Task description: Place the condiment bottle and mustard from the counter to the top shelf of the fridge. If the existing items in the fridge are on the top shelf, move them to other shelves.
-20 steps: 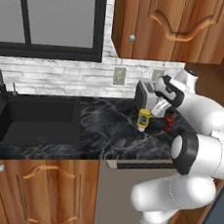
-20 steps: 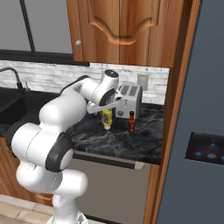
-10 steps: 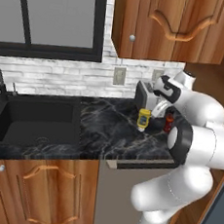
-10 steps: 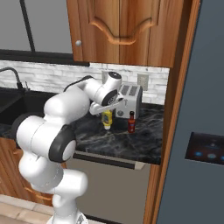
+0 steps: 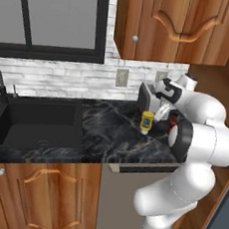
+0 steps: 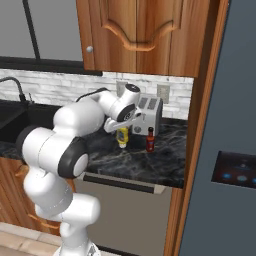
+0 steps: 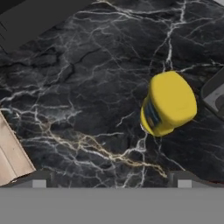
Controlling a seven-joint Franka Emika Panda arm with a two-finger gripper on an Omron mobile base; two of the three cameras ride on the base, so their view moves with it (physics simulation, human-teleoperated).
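Note:
The yellow mustard (image 5: pixel 146 122) stands on the black marble counter (image 5: pixel 109 131) in front of the toaster. In the right base view, the mustard (image 6: pixel 122 136) has the dark-red condiment bottle (image 6: pixel 150 140) just to its right. My arm partly covers the condiment bottle (image 5: pixel 174 124) in the left base view. My gripper (image 7: pixel 109 179) hangs open above the counter (image 7: pixel 87 100), nothing between its fingertips (image 7: pixel 183 178). The mustard (image 7: pixel 168 103) lies ahead of them, right of centre. The gripper (image 6: pixel 116 126) hovers just above and right of the mustard. The fridge (image 6: pixel 235 125) stands at the right, door shut.
A silver toaster (image 6: pixel 148 113) sits against the backsplash right behind both bottles. The black sink (image 5: pixel 30 122) lies to the left. Wooden wall cabinets (image 5: pixel 181 23) hang overhead. A dishwasher front (image 5: pixel 127 198) is below the counter.
My hand has sunk slightly towards the mustard and the elbow has swung a little. Its jaws have stayed open. The bottles have not moved.

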